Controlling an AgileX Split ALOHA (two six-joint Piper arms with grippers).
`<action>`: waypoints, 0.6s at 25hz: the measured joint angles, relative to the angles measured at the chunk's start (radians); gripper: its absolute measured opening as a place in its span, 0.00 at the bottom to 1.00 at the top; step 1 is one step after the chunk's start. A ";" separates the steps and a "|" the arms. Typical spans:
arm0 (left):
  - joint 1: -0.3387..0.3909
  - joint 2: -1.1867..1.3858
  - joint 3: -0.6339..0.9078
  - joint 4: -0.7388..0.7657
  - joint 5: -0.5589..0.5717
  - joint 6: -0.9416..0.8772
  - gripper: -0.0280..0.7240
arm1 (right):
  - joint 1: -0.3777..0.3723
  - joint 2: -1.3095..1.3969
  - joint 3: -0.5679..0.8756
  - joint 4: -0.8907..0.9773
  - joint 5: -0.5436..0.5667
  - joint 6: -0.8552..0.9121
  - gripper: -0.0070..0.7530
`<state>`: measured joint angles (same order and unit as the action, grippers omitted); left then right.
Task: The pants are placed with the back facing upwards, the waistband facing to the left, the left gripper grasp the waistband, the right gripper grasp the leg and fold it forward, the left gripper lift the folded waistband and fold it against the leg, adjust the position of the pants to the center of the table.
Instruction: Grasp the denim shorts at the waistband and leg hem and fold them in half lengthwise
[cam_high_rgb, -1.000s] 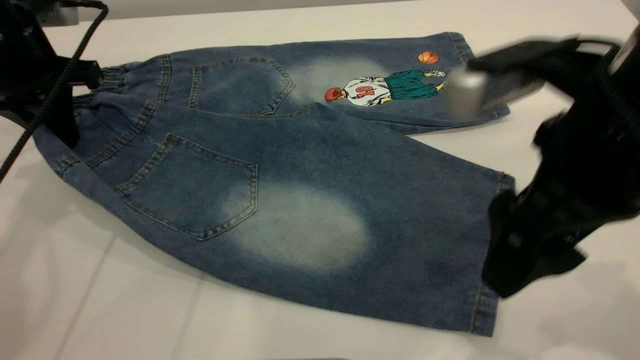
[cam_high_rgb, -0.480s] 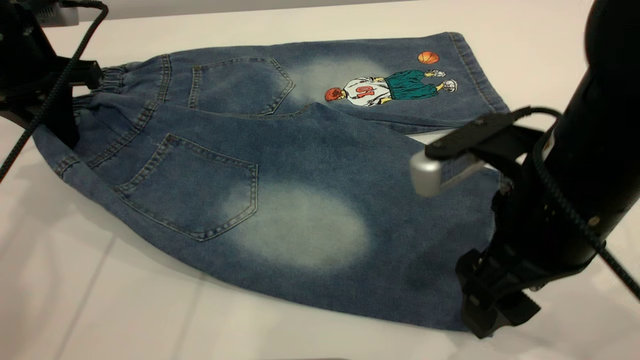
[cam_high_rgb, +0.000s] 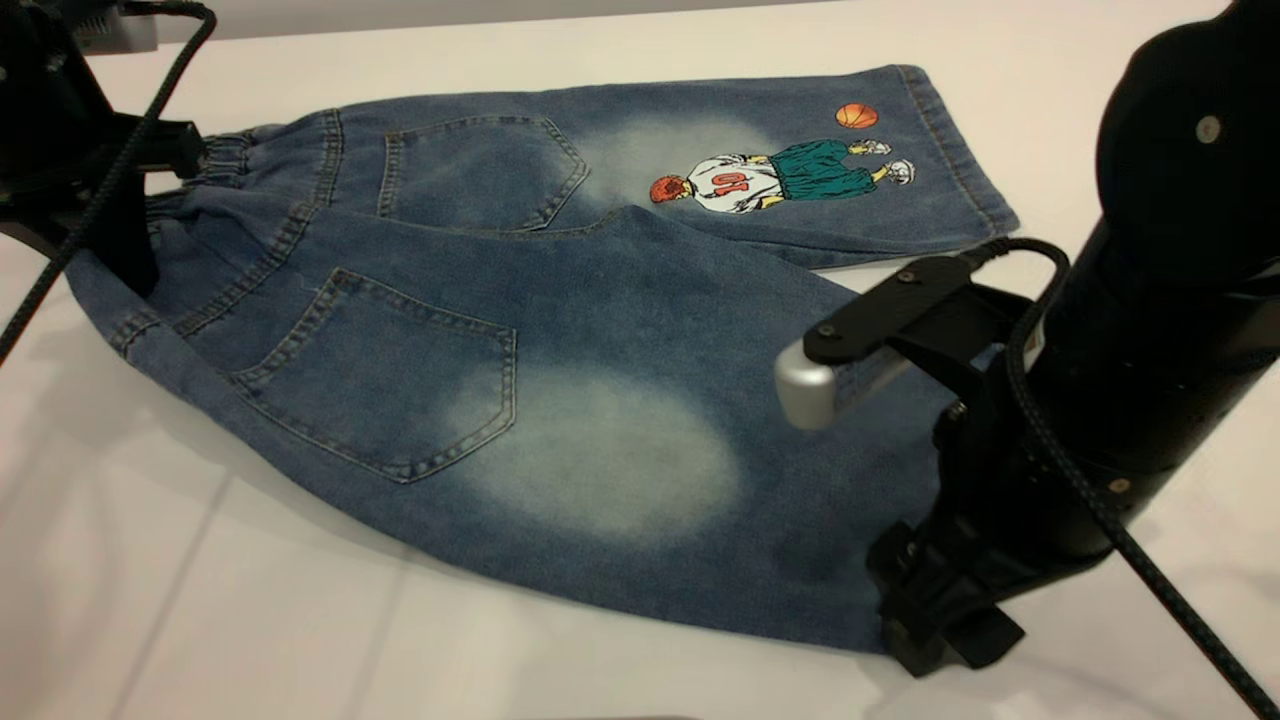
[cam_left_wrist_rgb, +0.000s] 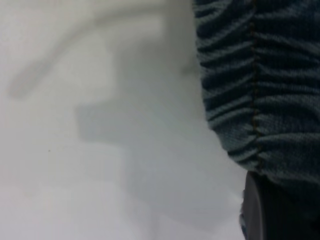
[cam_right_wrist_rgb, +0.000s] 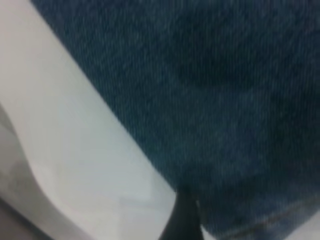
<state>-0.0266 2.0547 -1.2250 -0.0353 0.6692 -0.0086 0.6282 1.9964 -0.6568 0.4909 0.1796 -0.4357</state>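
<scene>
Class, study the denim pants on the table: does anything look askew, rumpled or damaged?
No damage shows. The pants lie flat on the table, but angled, and the near leg overlaps the printed leg's inner edge. The waistband is bunched by the left gripper. The right gripper sits at the near leg's hem.

Pants (cam_high_rgb: 560, 330): woven blue denim, matt, with pale faded patches, tan stitching and a gathered elastic waistband (cam_left_wrist_rgb: 250, 85). Table (cam_high_rgb: 300, 640): smooth white-grey surface, faintly glossy. Right gripper (cam_high_rgb: 925, 625): matt black plastic, with a brushed silver metal cylinder (cam_high_rgb: 805, 392) above.
</scene>
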 joint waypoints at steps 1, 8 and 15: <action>0.000 0.000 0.000 -0.001 0.000 0.000 0.16 | 0.000 0.006 -0.001 0.000 -0.006 0.000 0.70; 0.000 0.000 0.000 -0.002 0.003 0.000 0.16 | 0.000 0.023 -0.009 0.000 -0.072 0.000 0.16; 0.000 0.000 -0.001 -0.011 0.032 0.000 0.16 | 0.000 -0.052 0.002 -0.014 0.006 0.000 0.04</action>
<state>-0.0266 2.0547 -1.2263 -0.0459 0.7012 -0.0086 0.6282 1.9439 -0.6543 0.4772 0.1853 -0.4357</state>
